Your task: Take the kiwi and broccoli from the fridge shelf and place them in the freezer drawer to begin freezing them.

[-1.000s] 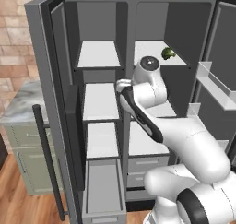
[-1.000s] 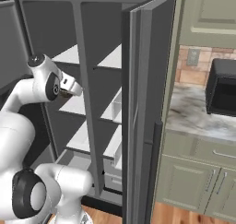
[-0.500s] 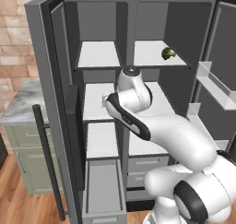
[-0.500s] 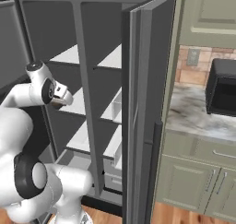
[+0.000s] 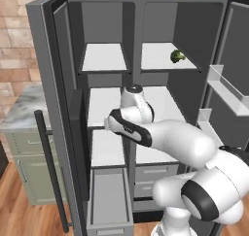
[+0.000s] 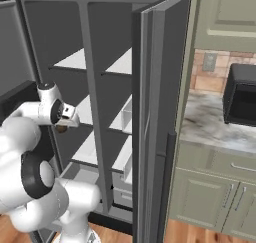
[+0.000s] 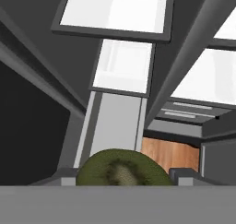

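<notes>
The gripper (image 7: 122, 179) is holding the kiwi (image 7: 121, 168). In the hand view the little brown-green fruit sits snug between the two tips, and from the right side it shows as a dark spot just under the hand (image 6: 61, 128). The kiwi hangs above the freezer drawer (image 5: 108, 201), which is pulled out at the bottom left of the fridge. I can see into the drawer, and what shows of its grey inside has nothing in it.

The broccoli (image 5: 177, 56) is high above the drawer, on the top right shelf (image 5: 165, 62), near its right edge.

The kiwi looks small, light and a bit soft, so I think a gentle squeeze across its middle is best. Too hard and it could squash; too loose and it may slip, since it is round. The broccoli looks light and bumpy. I would grab it across the head or by the pale stem, so bits do not break off.
</notes>
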